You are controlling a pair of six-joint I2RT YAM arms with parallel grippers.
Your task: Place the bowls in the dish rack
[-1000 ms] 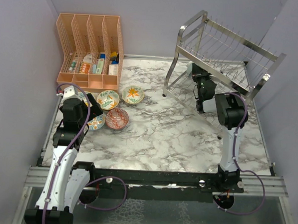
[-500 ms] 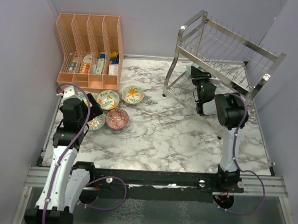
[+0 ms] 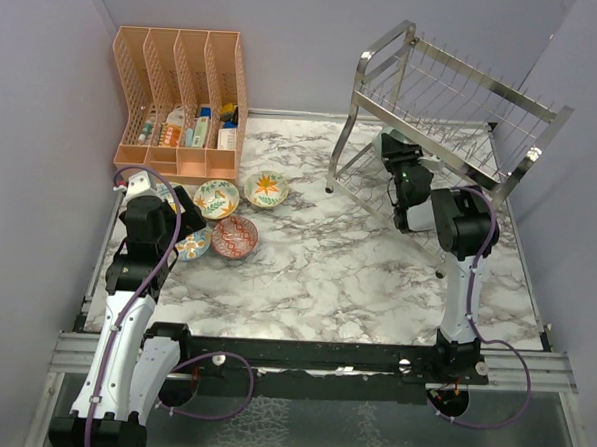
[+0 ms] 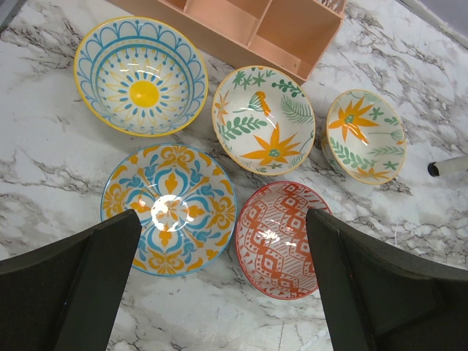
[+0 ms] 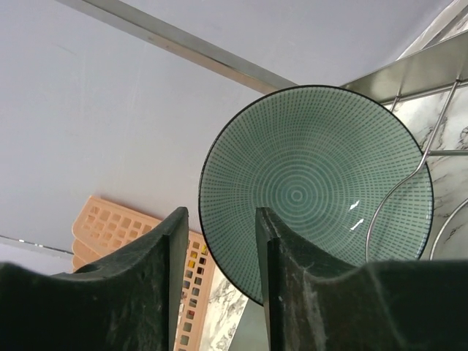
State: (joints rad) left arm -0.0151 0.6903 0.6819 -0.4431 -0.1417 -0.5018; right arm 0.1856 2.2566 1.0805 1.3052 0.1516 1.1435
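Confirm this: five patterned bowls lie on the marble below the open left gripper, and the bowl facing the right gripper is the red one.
Not right: the bowl facing the right gripper is the teal bowl, as the right wrist view shows. The red bowl is one of the five patterned ones on the marble below the open left gripper.

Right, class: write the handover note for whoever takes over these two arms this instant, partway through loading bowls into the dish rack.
Left gripper: open, empty, hovering over the five patterned bowls on the table by the peach organizer.
Right gripper: open, fingers either side of the rim of the teal bowl, which stands on edge against the dish rack wires.
Done: one bowl racked.
Left: the five patterned bowls.
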